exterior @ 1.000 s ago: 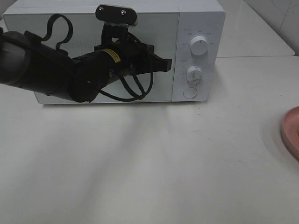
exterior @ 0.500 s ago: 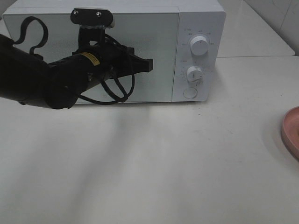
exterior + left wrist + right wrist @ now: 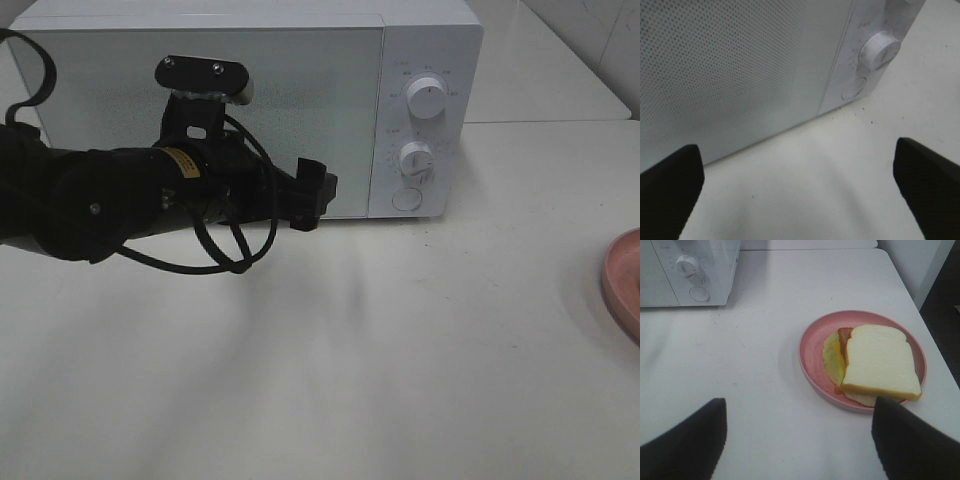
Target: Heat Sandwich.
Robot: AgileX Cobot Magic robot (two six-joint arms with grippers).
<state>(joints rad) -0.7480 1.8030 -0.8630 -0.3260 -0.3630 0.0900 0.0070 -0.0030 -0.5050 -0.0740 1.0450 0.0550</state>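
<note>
The sandwich (image 3: 880, 365), white bread with a tan crust and yellow-green filling, lies on a round pink plate (image 3: 812, 347) in the right wrist view. My right gripper (image 3: 797, 410) is open and empty, hovering short of the plate. Only the plate's edge (image 3: 625, 285) shows at the far right of the exterior view; the sandwich is out of sight there. My left gripper (image 3: 318, 192) is open and empty, low in front of the shut door of the white microwave (image 3: 300, 70). In the left wrist view my left gripper (image 3: 797, 167) faces the door's lower right corner.
The microwave's panel has two knobs (image 3: 427, 98) and a round button (image 3: 405, 198). The lower knob and the button also show in the left wrist view (image 3: 880, 50). The microwave (image 3: 690, 270) is far left of the plate. The table edge (image 3: 935, 340) runs just to the right of the plate.
My left arm has drawn back to the left and dropped, so its gripper moved from mid-height on the door down to the door's lower edge. The plate has not moved.
</note>
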